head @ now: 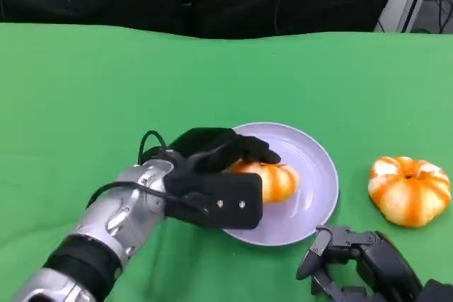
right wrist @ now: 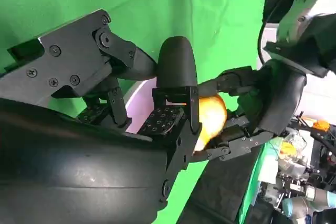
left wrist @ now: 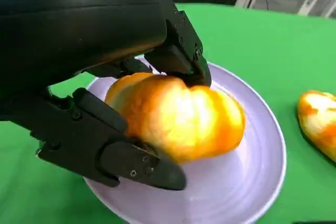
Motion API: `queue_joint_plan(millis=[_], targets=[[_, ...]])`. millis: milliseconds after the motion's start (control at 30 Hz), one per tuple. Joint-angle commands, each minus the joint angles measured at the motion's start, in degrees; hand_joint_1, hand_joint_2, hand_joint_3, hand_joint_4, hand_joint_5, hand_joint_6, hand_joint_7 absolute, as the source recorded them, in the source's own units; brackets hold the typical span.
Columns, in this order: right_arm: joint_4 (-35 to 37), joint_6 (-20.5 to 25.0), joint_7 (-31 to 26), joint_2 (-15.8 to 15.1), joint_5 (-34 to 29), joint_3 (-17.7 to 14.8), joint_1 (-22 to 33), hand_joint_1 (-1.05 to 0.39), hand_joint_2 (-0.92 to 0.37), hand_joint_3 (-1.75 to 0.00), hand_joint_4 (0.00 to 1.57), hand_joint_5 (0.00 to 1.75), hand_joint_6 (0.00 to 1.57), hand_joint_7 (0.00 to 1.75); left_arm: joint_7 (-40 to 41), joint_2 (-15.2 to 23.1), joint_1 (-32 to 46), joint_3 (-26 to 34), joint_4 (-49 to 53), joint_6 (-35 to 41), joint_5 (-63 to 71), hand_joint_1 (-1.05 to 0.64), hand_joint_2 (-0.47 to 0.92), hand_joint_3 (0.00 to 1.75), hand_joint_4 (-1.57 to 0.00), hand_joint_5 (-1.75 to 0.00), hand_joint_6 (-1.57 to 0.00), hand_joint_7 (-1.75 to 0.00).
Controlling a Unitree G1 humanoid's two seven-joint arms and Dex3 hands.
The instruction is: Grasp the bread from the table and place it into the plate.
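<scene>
Left hand gripping bread over plate, fingers wrapped around it, second bread beyond right hand, right hand holding nothing, fingers closed, green table beneath

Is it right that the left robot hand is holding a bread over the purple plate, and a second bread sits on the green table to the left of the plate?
Not quite. The left robot hand does hold a bread over the purple plate, but the second bread sits on the green table to the right of the plate, not the left. The head view shows it.
</scene>
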Motion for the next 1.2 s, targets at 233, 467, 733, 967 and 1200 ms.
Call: queue_joint_plan(millis=[233,467,733,967,1200], targets=[[-0.16,-0.56,-1.25,-0.52,-0.87,-0.18,0.32,-0.16,-0.6,-0.98,0.82,1.43,0.86,1.16,-6.76,1.66,-1.54,3.54,-3.46,-0.93,-7.52,-1.04,0.92,0.88,-0.57,0.0,-0.46,0.0],[-0.28,0.2,-0.8,-0.61,-0.54,-0.16,0.27,-0.15,-0.62,-0.97,0.83,1.43,0.86,1.16,-11.28,2.33,-1.35,5.46,-3.93,-2.28,-12.84,-1.05,0.92,0.88,-0.42,0.0,-0.31,0.0],[0.61,-1.11,-0.93,-0.44,-0.51,-0.3,0.01,-0.13,-0.62,-0.96,0.83,1.43,0.86,1.17,-10.09,2.05,1.84,8.19,-7.95,-1.48,-15.5,-1.04,0.92,0.84,-0.35,-0.01,-0.26,-0.01],[1.46,-1.92,-0.54,-0.4,-0.16,-0.33,-0.38,-0.13,-0.61,-0.98,0.82,1.45,0.85,1.18,-8.1,-0.28,7.07,12.71,-11.8,-0.98,-21.57,-0.97,0.92,0.78,-0.35,-0.01,-0.29,-0.01],[0.29,-0.06,-0.23,-0.48,0.15,-0.32,0.07,-0.15,-0.61,-0.99,0.82,1.46,0.85,1.19,-8.35,-2.43,12.07,16.9,-16.06,1.79,-28.2,-0.91,0.92,0.78,-0.38,-0.02,-0.29,-0.01]])
